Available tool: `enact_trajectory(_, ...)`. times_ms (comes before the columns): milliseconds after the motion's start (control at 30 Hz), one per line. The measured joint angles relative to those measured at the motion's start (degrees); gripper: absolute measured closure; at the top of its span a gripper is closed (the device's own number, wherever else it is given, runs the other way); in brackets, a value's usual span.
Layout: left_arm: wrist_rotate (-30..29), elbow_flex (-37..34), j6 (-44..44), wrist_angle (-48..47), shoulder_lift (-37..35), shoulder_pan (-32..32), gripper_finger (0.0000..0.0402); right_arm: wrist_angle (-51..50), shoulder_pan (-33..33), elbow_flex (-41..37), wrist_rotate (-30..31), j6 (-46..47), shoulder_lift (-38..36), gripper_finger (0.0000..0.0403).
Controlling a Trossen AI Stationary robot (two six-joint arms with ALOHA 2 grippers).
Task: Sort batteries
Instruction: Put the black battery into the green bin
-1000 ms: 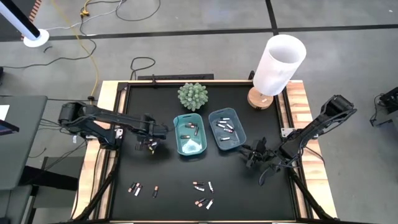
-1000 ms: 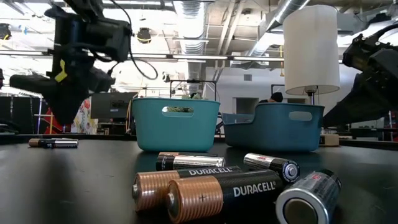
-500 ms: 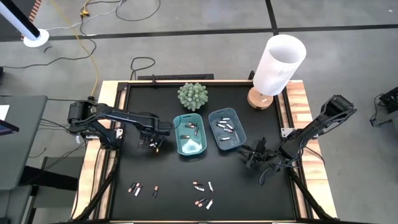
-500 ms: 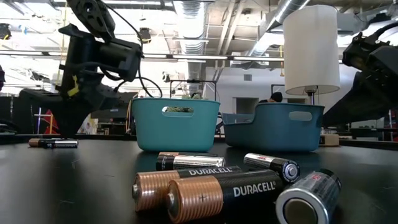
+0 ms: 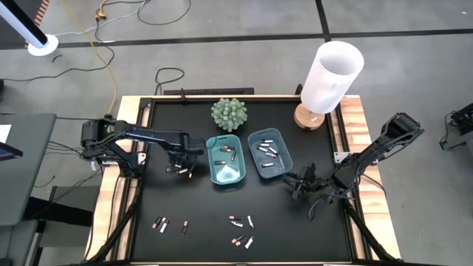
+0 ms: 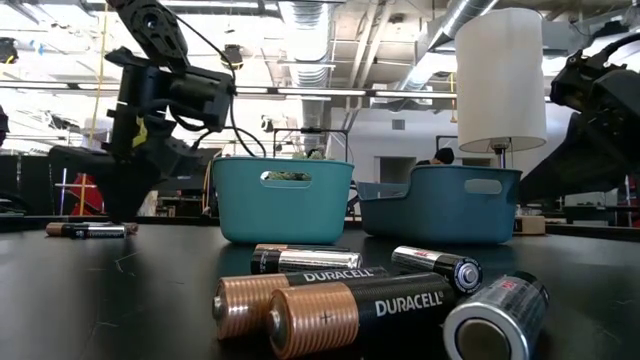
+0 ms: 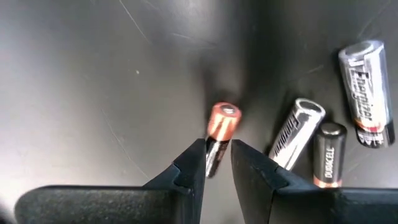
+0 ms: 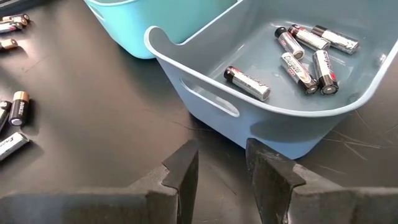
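Both arms are black, slim, jointed links with black cables looped alongside. The left arm [image 6: 150, 90] carries a small yellow tag. Each wrist ends in two dark, wedge-shaped fingers [image 8: 180, 171].

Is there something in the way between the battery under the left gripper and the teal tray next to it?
Nothing visible. The left gripper is open over a copper-ended battery just left of the teal tray, with only bare mat between them. The tray's wall must still be cleared.

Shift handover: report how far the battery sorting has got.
Done: several batteries lie in each teal tray and. In hand: nothing yet; the left gripper is open over a copper-tipped battery. Left: two loose clusters and. The right gripper waits open.
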Motion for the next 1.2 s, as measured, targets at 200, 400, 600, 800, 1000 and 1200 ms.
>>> enact_trajectory(200,-0.02,-0.09,1.20,1.08,0.00,1.39,0.0331,0.13,0.00,0.00,0.00,0.00,0.00,0.0253)
enact_trajectory(400,2.35,-6.52,1.84,6.65,-0.41,2.89,0.0331,0.12,0.00,0.00,-0.02,0.00,0.00,0.0253)
enact_trajectory(600,2.34,-8.07,0.15,7.36,-1.22,3.38,0.0332,0.15,0.00,0.00,-0.02,0.00,0.02,0.0253)
enact_trajectory(800,2.32,-5.02,0.88,6.20,-1.65,3.49,0.0364,0.42,0.00,0.00,-0.02,0.00,0.02,0.0253)
enact_trajectory(1000,2.70,-0.19,-1.19,-0.28,-2.29,3.48,0.0364,0.49,0.00,0.00,-0.02,-0.02,0.02,0.0253)
enact_trajectory(1200,2.14,6.69,-3.67,-5.79,-7.88,3.46,0.0364,0.44,0.00,0.00,-0.04,-0.42,0.02,0.0253)
